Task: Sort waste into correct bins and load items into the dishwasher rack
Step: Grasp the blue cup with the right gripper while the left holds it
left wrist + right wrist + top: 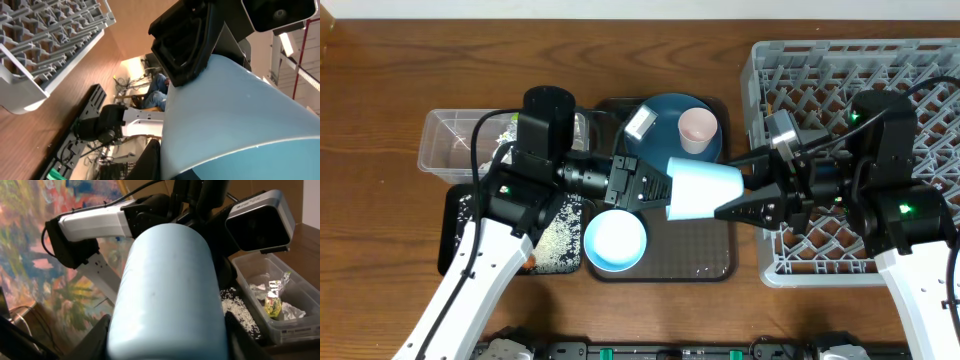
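Observation:
The light blue cup (705,187) hangs on its side above the brown serving tray, held from both ends. My left gripper (660,188) is shut on its rim; one black finger (151,160) shows beside the cup wall (240,115). My right gripper (725,190) comes from the rack side and is shut on the cup body (170,295), with a finger (92,340) pressed against each flank. The dark blue plate (660,125) carries the pink cup (698,128). The pale blue bowl (616,240) sits on the tray's front left.
The grey dishwasher rack (920,70) fills the right side, under my right arm. The clear tub (450,150) at far left holds tissue (257,290) and a yellow-green wrapper (272,302). The black tray (455,215) beside it has loose rice (560,235). The brown serving tray (700,260) lies in the middle.

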